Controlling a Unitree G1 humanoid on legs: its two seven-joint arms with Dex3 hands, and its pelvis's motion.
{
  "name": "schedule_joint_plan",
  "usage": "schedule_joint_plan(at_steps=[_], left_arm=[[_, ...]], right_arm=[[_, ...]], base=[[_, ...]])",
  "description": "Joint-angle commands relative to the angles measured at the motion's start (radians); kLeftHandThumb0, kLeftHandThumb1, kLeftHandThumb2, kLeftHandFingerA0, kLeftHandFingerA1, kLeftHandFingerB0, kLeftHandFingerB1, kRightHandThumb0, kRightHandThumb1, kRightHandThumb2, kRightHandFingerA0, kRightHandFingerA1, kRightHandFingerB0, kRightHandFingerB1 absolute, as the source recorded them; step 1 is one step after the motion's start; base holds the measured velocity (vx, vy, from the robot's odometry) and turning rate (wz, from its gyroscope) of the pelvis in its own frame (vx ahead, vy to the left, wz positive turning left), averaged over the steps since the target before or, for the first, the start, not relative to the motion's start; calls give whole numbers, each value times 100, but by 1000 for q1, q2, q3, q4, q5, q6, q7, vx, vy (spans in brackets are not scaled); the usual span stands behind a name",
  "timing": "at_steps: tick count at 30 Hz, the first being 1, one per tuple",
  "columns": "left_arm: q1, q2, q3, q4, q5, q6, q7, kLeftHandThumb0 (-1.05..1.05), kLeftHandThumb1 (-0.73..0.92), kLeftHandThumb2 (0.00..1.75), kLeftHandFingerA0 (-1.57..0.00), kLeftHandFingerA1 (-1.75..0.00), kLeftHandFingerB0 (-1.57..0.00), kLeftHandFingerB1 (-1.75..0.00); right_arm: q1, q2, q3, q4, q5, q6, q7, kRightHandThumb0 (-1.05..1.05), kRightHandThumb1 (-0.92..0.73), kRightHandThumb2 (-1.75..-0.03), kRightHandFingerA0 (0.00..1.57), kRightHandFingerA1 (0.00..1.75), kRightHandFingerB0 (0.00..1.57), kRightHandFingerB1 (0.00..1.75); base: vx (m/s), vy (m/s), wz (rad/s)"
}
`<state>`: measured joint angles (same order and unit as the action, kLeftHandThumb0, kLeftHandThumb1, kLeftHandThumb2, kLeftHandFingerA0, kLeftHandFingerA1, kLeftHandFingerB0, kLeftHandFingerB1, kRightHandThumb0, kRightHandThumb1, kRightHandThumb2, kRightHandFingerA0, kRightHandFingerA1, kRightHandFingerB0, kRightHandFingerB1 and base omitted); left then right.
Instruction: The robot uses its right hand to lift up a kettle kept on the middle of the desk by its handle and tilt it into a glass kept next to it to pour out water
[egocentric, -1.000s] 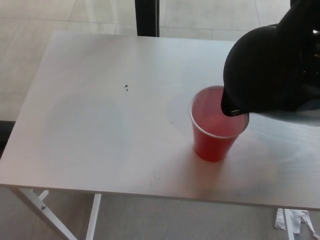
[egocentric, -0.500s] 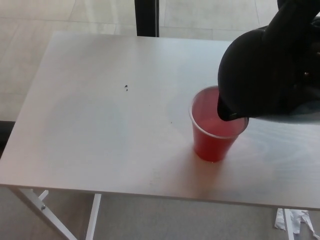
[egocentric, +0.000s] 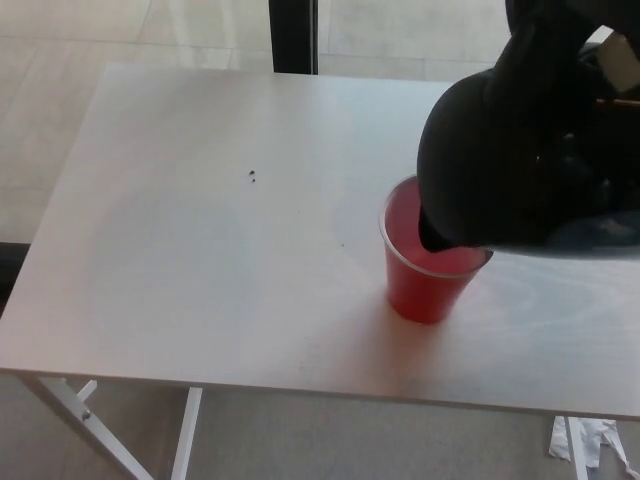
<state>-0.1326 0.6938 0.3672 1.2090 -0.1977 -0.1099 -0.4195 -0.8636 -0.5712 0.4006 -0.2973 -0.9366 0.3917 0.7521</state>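
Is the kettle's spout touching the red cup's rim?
Cannot tell. In the head view the kettle overlaps the red cup from above, hiding any contact or gap.

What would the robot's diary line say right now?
kettle: tilted, spout over red cup | cup: upright on table | left hand: unseen

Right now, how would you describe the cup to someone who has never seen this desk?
On the white desk, look toward its right side, under the tilted black kettle. The cup stands upright there, its rim partly hidden by the kettle's spout. It is the only red, translucent thing on the desk.
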Motion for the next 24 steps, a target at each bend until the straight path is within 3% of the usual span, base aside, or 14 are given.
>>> schedule_joint_plan(at_steps=[1,2,4,5,6,7,8,9,10,13,14,22,23,24], left_arm=[[-6,17,-3,0,9,18,0,-86,74,113,-43,-63,-31,-60],[-6,16,-1,0,7,18,-1,-88,92,67,-48,-57,-34,-54],[-3,16,-1,-3,7,13,-1,-90,92,67,-49,-58,-34,-55],[2,16,-6,-8,12,9,1,-91,92,67,-48,-57,-34,-54],[3,17,-8,-10,15,7,4,-91,92,67,-48,-57,-34,-54],[0,18,-10,-9,17,9,2,-89,92,67,-48,-58,-34,-54],[-5,18,-10,-5,15,10,3,-89,92,67,-48,-58,-34,-54],[-7,17,-1,-4,4,16,-5,-88,92,67,-47,-57,-33,-55],[-9,17,0,-6,3,21,-2,-87,92,67,-49,-58,-34,-55],[-12,18,-7,-5,13,23,8,-89,92,67,-50,-57,-35,-53],[-13,18,-9,-4,15,23,10,-88,92,68,-49,-56,-35,-53],[-7,17,-3,-6,7,20,0,-90,91,67,-47,-56,-34,-54],[-10,17,-4,-6,7,21,2,-83,70,111,-43,-62,-32,-60],[-11,17,-5,-5,8,18,1,-90,92,67,-47,-57,-34,-55]], right_arm=[[8,25,25,-14,-25,-38,26,-43,-48,-102,119,134,90,112],[4,25,31,-11,-37,-42,31,-39,-61,-80,94,175,75,129],[0,28,35,-4,-48,-47,35,-37,-57,-82,96,175,77,132],[-7,33,38,0,-57,-38,50,-44,-48,-100,118,133,86,108],[-11,36,40,1,-64,-30,64,-44,-48,-100,118,133,86,108],[-12,40,37,2,-64,-31,64,-38,-62,-77,93,175,75,123],[-12,41,34,2,-64,-33,61,-38,-62,-77,93,175,75,123],[-14,43,33,2,-64,-36,63,-43,-49,-100,119,133,83,104],[-16,45,35,2,-70,-37,64,-37,-60,-80,93,173,76,117],[-18,60,37,1,-74,-38,74,-37,-60,-81,94,171,75,111],[-15,63,35,0,-69,-49,62,-43,-47,-102,124,135,88,107],[-16,98,43,11,-89,-62,74,-43,-48,-111,128,137,91,105],[-17,100,42,12,-93,-63,74,-37,-52,-108,105,174,86,116],[-16,101,40,12,-94,-68,71,-37,-52,-108,104,175,86,122]], base=[[0,0,0],[0,0,0],[0,0,0],[0,0,0],[0,0,0],[0,0,0],[0,0,0],[0,0,0],[0,0,0],[0,0,0],[0,0,0],[0,0,0],[0,0,0],[0,0,0]])
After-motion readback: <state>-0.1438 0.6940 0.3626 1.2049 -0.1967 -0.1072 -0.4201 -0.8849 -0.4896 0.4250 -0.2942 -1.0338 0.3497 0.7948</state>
